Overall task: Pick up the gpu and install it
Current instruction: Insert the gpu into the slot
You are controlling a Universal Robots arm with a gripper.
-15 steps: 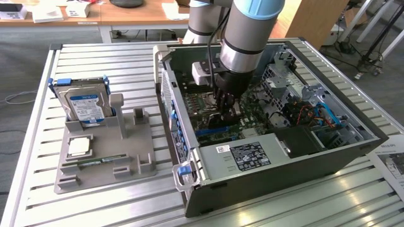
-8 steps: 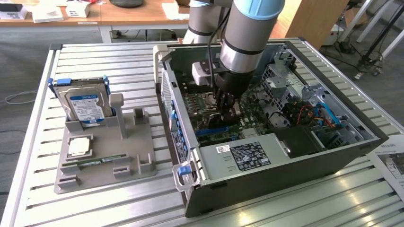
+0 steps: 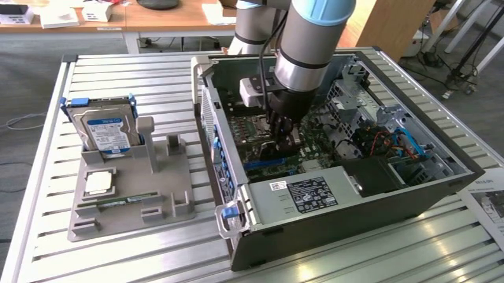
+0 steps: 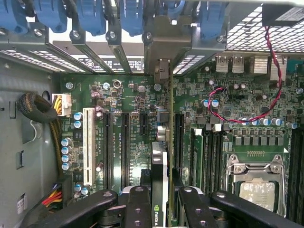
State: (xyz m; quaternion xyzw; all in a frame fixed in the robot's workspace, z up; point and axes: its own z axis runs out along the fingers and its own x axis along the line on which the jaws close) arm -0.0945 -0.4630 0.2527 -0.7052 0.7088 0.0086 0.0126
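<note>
Gripping the gpu (image 4: 159, 166) from both faces, the black fingers (image 4: 137, 206) of the gripper (image 4: 159, 202) are closed on the card. It sits edge-on between them in the wrist view, with a green logo showing on its top edge. The card runs away from the pads towards the back wall of the case, where its metal end lies near the row of blue retention clips (image 4: 90, 19). It hangs over the green motherboard (image 4: 133, 95), among the long black expansion slots (image 4: 126, 142) and beside the white slot (image 4: 88, 142). The CPU socket (image 4: 256, 183) lies well apart on the far side of the board. In the exterior view the arm (image 3: 311, 41) reaches straight down into the open computer case (image 3: 339, 236), and the gripper is low inside it, above the board and just beside the power supply (image 3: 311, 191). Outside the case, on the slatted table (image 3: 118, 76), the grey fixture (image 3: 134, 203) carries the hard drive (image 3: 106, 132) at the exterior view's left. As I judge it, the pick-up is done and the work stands at the install step, with the card brought over its slot. Whether its lower edge touches the slot I cannot tell. Seating it calls for the card's edge to lie parallel to and directly over one slot, for the end bracket to line up with the rear opening, and for a straight, even press without tilt. A skewed card could jam or bear on neighbouring parts.
</note>
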